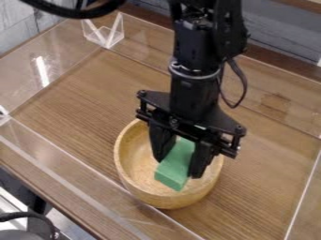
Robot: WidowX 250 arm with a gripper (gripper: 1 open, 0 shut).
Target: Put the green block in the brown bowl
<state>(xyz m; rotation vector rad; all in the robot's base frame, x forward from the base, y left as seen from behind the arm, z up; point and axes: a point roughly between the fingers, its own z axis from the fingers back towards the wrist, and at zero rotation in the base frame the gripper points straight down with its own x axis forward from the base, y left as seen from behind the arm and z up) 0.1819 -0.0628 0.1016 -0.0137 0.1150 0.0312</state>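
Observation:
The brown bowl [128, 172] sits on the wooden table near the front, round and light-coloured with a thick rim. My black gripper [181, 161] points straight down into its hollow. The green block [175, 168] stands tilted between the two fingers [160, 147], its upper end gripped and its lower end down near the bowl's floor. The jaws are closed against the block's sides. The arm hides the back part of the bowl's rim.
The wooden table top [88, 103] is enclosed by low clear plastic walls [25, 117]. A small clear plastic stand [103, 33] sits at the back left. A black cable [238, 80] hangs beside the arm on the right.

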